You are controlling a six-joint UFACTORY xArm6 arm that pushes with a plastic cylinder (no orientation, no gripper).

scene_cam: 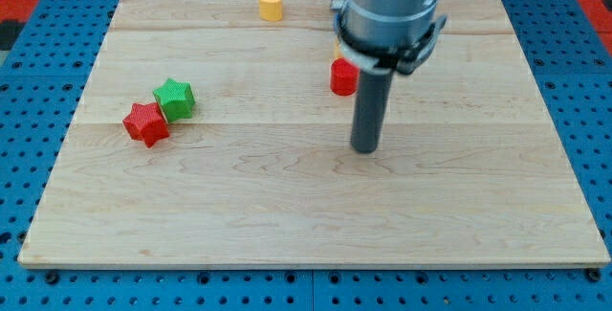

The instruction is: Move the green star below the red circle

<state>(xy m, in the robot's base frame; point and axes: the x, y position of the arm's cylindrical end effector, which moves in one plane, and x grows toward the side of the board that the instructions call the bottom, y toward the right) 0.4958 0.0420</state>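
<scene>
The green star [175,98] lies at the left of the wooden board, touching the red star [145,122] at its lower left. The red circle [343,77] sits near the middle top of the board, partly hidden behind the arm. My tip [364,147] rests on the board just below and slightly right of the red circle, far to the right of the green star.
A yellow block [271,4], heart-like in shape, sits near the board's top edge. A sliver of another yellow block [338,51] shows just above the red circle, mostly hidden by the arm. The wooden board [287,215] lies on a blue pegboard.
</scene>
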